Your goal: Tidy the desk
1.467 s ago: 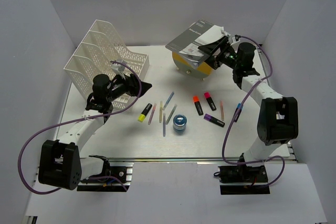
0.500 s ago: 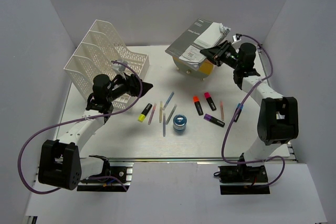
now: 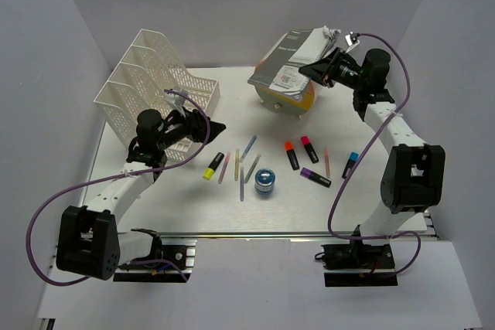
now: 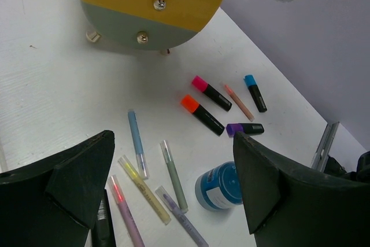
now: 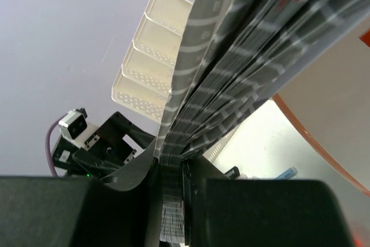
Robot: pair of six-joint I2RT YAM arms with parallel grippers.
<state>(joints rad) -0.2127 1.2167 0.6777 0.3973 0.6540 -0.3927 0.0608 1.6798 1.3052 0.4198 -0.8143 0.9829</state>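
Observation:
On the white desk [image 3: 155, 199] lie several pens [image 3: 241, 164] and highlighters [image 3: 291, 154] beside a small blue jar [image 3: 264, 182]. My right gripper [image 3: 321, 71] is shut on the edge of a grey notebook [image 3: 290, 59], which hangs tilted just above the round drawer unit [image 3: 290, 100]. In the right wrist view the notebook's [image 5: 231, 73] page stack is pinched between the fingers of the right gripper [image 5: 173, 189]. My left gripper [image 3: 213, 127] stands open beside the white mesh rack [image 3: 151, 83]. In its own view the left gripper [image 4: 173, 143] hovers empty over the pens, the jar [image 4: 218, 186] just below it.
The mesh rack [image 5: 150, 62] stands at the back left, the drawer unit [image 4: 150, 4] with yellow and orange fronts at the back centre. A blue highlighter [image 3: 349, 164] lies near the right arm. Grey walls close in three sides; a metal rail [image 3: 255, 235] runs along the front.
My right gripper has raised the notebook and drawn it up and to the right above the drawer unit. The left arm has not moved.

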